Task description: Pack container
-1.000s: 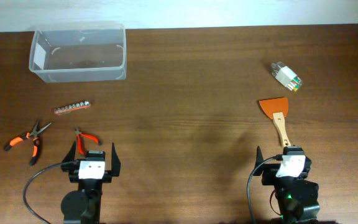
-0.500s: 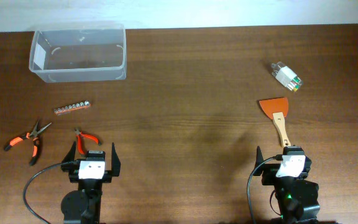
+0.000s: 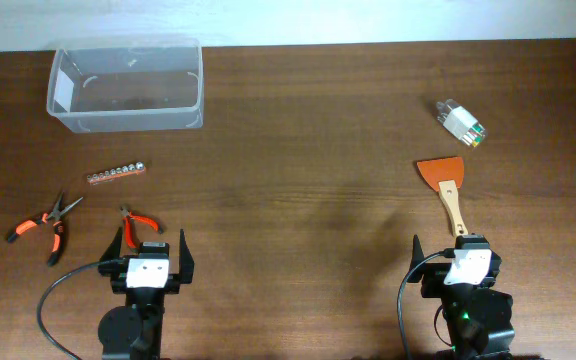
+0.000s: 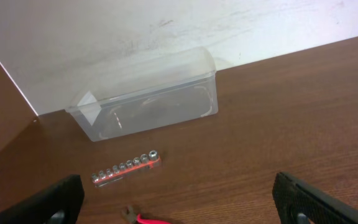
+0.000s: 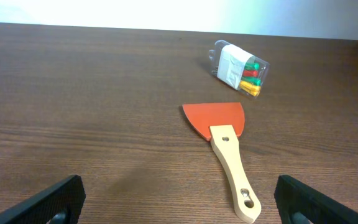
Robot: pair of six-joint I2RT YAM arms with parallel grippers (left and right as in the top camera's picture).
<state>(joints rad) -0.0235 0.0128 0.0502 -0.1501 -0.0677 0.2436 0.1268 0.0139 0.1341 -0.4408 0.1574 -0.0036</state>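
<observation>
Container [image 3: 128, 120] far ahead of left tool [image 3: 154, 246], well left of right tool [image 3: 455, 250]; both spread wide

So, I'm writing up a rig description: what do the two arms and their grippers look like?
Both arms are black. The left gripper and right gripper each have two black fingers flanking a white rectangular plate. A thin black cable loops beside each arm, and the right arm's base shows a small green light.
</observation>
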